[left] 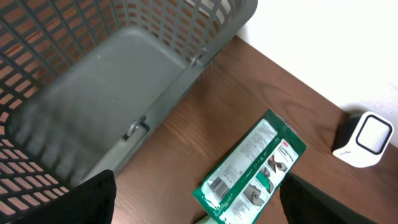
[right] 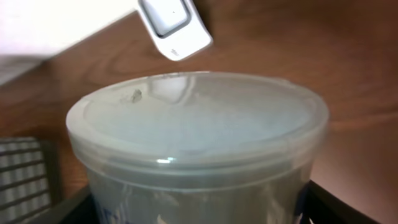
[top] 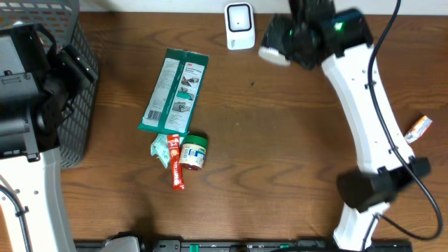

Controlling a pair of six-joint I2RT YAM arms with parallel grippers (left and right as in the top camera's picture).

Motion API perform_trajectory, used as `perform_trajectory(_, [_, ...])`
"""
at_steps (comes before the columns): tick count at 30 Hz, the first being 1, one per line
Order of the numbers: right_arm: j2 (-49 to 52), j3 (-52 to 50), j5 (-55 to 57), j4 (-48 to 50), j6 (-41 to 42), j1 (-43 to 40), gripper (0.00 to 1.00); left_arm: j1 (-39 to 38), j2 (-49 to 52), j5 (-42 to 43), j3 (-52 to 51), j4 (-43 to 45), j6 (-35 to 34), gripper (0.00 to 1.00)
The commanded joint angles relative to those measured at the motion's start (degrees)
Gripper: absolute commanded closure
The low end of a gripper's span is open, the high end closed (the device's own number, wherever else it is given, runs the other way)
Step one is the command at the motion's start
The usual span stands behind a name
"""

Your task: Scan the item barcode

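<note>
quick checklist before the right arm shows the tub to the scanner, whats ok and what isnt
1. right gripper closed on the translucent-lidded plastic tub: ok
2. small white scanner unobstructed, just ahead of the tub: ok
3. barcode turned toward the scanner: cannot tell, no label shows
4. left gripper open and empty, near the grey slotted plastic basket: ok
5. flat green package lies clear of the scanner: ok
</note>
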Motion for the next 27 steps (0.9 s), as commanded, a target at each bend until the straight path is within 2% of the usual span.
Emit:
perform_trajectory(1, [10.71,16.70,-8.61,-2.73,-2.49,-0.20,0.99,0.28,0.17,-0.28,-0.17,0.13,0.55,0.19])
perform_trajectory(5, [19.85,26.86,-8.85,-0.81,-1.16,-0.07,0.99,0.28,0.17,-0.28,-0.17,0.13,0.55,0.19])
perform_trajectory(17, [32.89,26.58,0.28,19.93,7.89,1.64,0.99,0.28,0.17,-0.28,-0.17,0.13,0.55,0.19])
perform_trajectory(21, [36.79,26.56,7.04,25.20,9.81,3.48,0.99,0.28,0.17,-0.28,-0.17,0.13,0.55,0.19])
perform_trajectory(27, [40.09,26.51,7.54,30.45,11.37,4.63,0.99,0.28,0.17,-0.28,-0.17,0.13,0.55,0.19])
